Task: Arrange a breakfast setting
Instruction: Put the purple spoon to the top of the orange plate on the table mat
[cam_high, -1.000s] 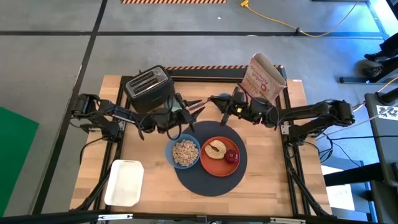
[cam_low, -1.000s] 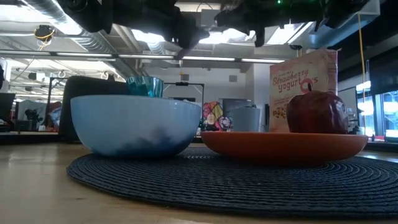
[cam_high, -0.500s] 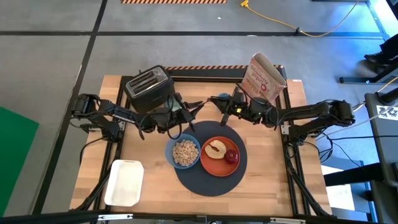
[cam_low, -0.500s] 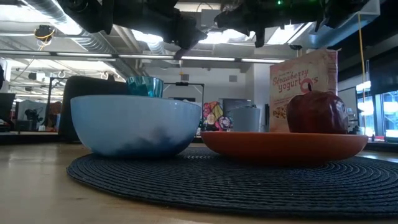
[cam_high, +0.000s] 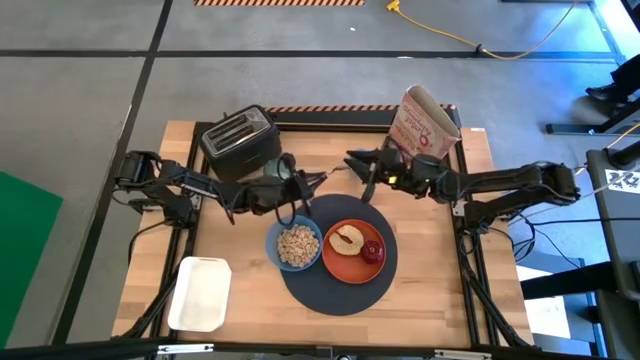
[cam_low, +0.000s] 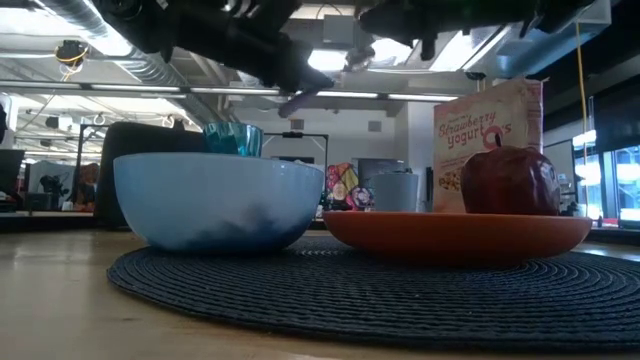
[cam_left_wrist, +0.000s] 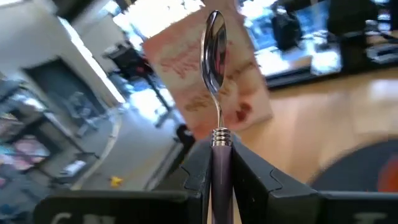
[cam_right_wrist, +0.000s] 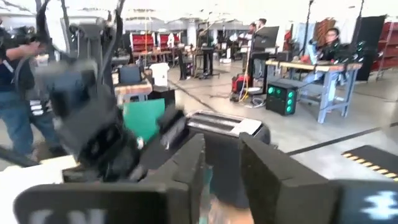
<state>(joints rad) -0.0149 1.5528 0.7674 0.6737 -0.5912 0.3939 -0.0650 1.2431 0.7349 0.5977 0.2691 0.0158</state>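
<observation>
The dark round mat (cam_high: 335, 290) lies at the table's middle. On it stand the blue bowl (cam_high: 296, 245), filled with cereal, and the orange plate (cam_high: 340, 262), which bears an apple and a slice. The green tumbler (cam_low: 233, 138) stands behind the bowl. My left gripper (cam_high: 298, 188) hovers above the mat's far left edge, shut on the metal spoon (cam_left_wrist: 215, 50). My right gripper (cam_high: 357, 172) is open and empty, just right of the spoon's tip and above the mat's far edge. My left gripper pinches the spoon's handle (cam_left_wrist: 220, 146) between its two fingers. The spoon runs on along the fingers, its bowl end (cam_high: 322, 176) pointing toward the table's right. The spoon is lifted clear above the table, roughly level.
A black toaster (cam_high: 238, 140) stands at the far left and a cereal box (cam_high: 428, 125) at the far right. A white tray (cam_high: 200, 293) lies at the near left. Bare wood shows right of the mat.
My right gripper has drawn back a little toward the table's right edge, away from the spoon's tip. My left gripper has sunk a little, turning slightly, and keeps hold of the spoon.
</observation>
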